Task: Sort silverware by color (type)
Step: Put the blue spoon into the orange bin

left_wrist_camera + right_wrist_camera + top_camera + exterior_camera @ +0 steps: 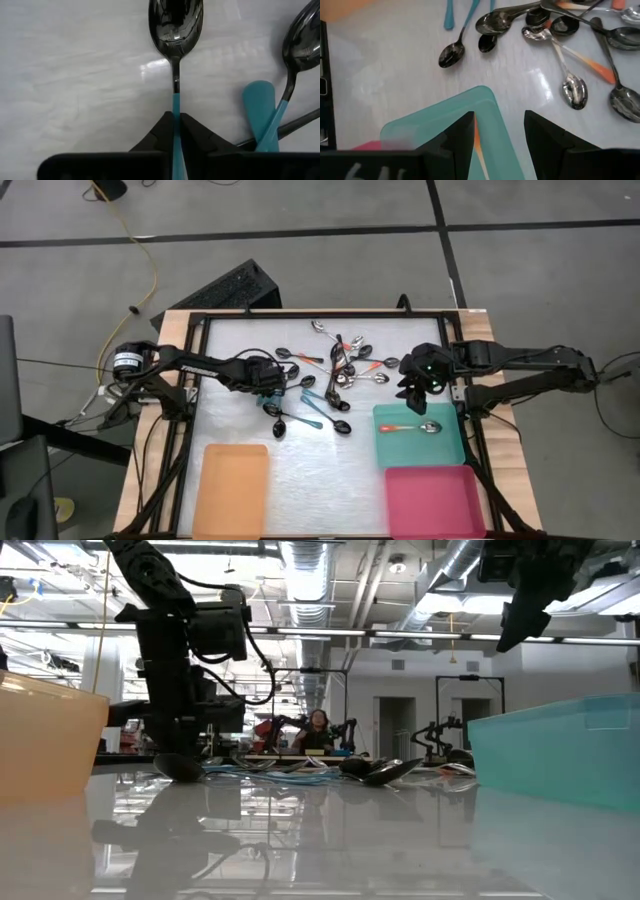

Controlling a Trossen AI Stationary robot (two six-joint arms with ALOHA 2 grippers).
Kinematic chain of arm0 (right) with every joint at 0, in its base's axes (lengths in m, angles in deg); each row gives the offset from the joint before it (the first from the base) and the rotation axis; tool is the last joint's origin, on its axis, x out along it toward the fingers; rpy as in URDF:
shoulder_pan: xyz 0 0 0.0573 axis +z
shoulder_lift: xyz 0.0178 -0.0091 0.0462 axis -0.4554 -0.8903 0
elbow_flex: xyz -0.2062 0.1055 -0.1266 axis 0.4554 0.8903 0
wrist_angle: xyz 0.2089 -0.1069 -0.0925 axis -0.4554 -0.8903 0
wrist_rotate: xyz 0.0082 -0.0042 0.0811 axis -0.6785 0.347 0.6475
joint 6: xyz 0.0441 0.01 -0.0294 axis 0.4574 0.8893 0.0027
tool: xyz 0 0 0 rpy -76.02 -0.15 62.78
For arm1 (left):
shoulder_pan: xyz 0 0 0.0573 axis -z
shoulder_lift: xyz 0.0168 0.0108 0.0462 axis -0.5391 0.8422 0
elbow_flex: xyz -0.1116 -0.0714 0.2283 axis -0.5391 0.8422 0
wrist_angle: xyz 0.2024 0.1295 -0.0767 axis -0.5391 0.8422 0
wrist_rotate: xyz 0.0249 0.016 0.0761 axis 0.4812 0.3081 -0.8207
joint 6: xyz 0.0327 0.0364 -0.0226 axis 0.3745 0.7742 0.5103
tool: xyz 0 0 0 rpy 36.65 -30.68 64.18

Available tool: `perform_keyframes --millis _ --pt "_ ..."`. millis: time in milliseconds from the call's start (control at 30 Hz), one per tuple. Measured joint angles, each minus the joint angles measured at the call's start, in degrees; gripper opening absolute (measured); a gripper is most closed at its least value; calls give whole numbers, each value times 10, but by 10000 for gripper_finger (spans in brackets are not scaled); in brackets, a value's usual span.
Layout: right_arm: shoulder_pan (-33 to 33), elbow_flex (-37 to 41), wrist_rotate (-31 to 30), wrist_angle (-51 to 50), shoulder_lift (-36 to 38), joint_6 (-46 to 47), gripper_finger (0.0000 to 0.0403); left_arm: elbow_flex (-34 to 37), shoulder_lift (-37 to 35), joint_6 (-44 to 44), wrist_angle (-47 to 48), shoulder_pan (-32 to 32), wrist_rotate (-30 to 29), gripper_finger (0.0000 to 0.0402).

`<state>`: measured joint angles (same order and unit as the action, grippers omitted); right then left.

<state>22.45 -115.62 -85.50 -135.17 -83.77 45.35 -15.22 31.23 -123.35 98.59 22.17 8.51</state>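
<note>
The left gripper (176,131) pinches the teal handle of a dark-bowled spoon (175,30) lying flat on the white table (240,355), at the left edge of the silverware pile (335,365). The right gripper (497,131) hangs with fingers apart above the teal tray's (450,450) far corner; an orange-handled spoon (410,427) lies inside. The orange tray (232,490) and pink tray (432,502) sit along the near edge.

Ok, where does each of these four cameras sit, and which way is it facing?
High: overhead, straight down on table, both arms, all trays.
Low: table height, level toward the room; arms drop from above.
Left wrist: on left arm, down past left claw shut on teal-handled spoon.
Right wrist: on right arm, over teal tray, right claw open.
Shared: high and right wrist both show the spoon pile.
</note>
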Motion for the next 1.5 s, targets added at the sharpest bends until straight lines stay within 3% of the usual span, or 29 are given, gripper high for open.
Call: perform_keyframes --millis 200,500,667,1000,1267,1500 --pt "0 0 -23 59 0 -25 179 1 -34 7 -23 0 8 2" --pt "-9 1 -66 271 -8 -68 179 1 -162 32 -106 -3 -21 1" --pt "-34 1 -60 431 -45 -70 179 0 -231 137 -224 -3 -27 0" --pt "-62 -3 46 782 -192 26 179 0 -262 299 -466 -3 75 0" --pt "-68 -63 79 789 -275 37 190 0 -262 338 -504 5 137 0" --pt "-75 -112 81 767 -323 37 246 0 -262 364 -520 20 144 0"
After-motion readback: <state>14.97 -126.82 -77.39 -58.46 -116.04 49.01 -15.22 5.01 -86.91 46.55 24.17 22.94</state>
